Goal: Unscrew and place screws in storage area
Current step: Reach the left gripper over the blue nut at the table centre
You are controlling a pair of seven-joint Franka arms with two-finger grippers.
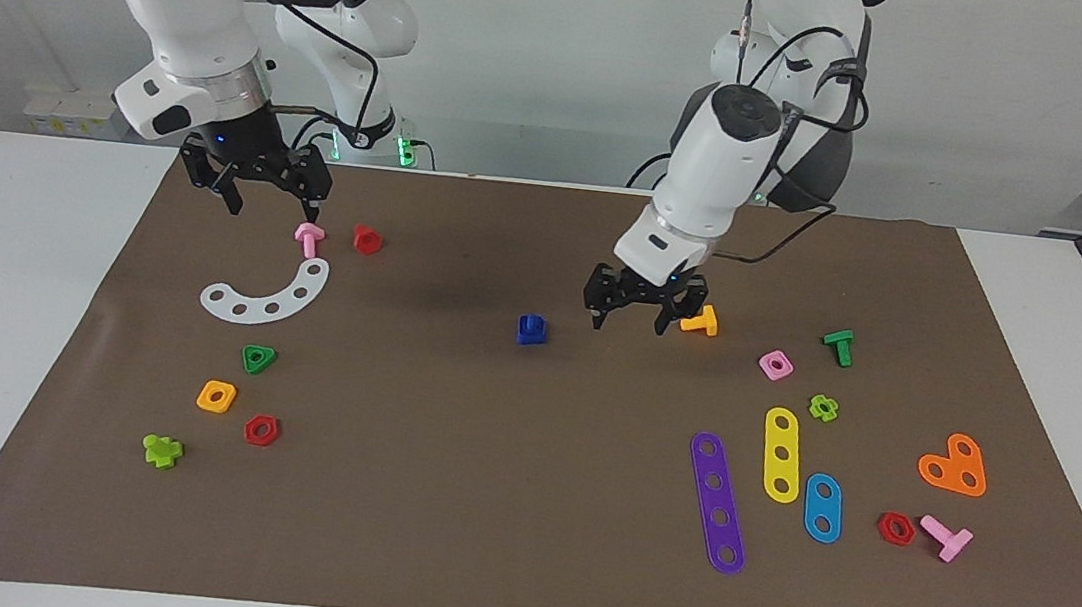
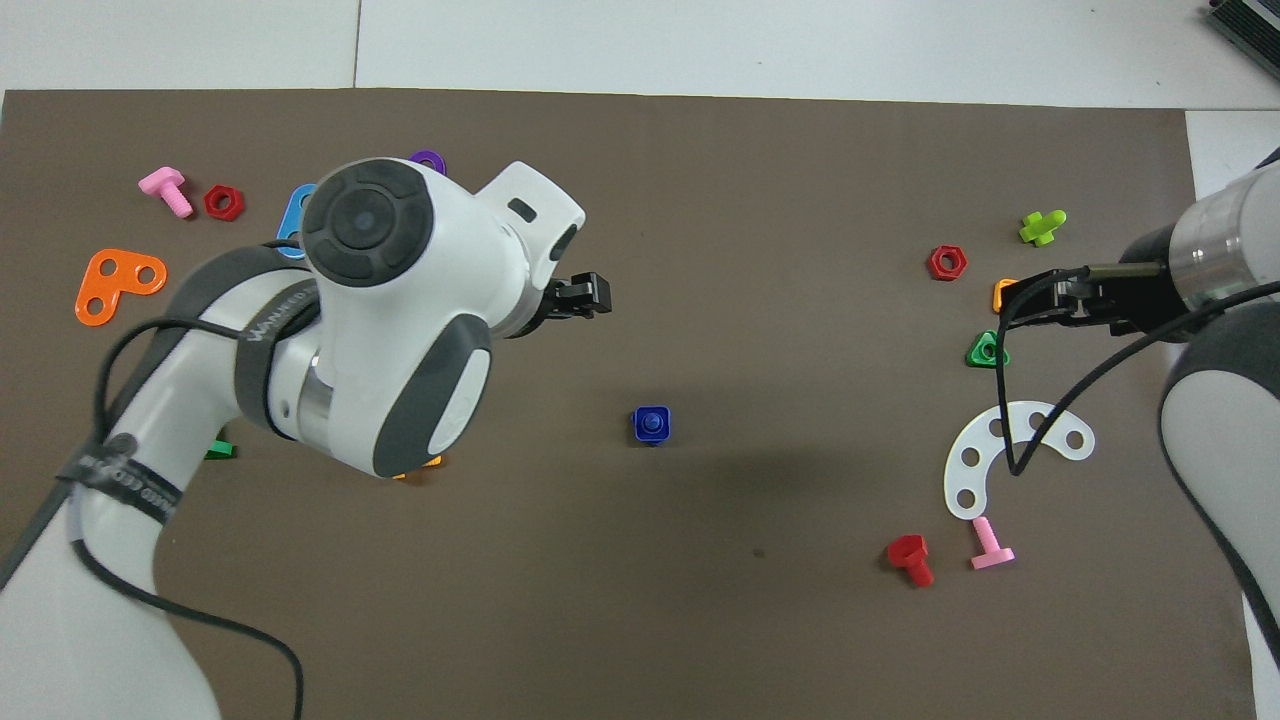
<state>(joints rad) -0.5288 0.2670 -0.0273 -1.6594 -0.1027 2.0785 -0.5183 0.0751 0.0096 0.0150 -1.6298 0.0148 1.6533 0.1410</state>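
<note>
Left gripper (image 1: 637, 320) jaws spread, empty, mid-mat beside blue screw (image 1: 530, 329); right gripper (image 1: 260, 202) spread, empty, waiting over mat near orange and green nuts

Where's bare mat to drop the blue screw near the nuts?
Bare mat lies among the green triangular nut, orange square nut and red hexagonal nut, and between those and the blue screw. Crowded around the purple strip.

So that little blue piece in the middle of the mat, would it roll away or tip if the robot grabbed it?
Probably not. The blue screw sits low and squat on the mat, so it should slide rather than roll. It looks like small moulded plastic: likely light, stiff, perhaps slippery. The left gripper, open, hangs beside it.
</note>
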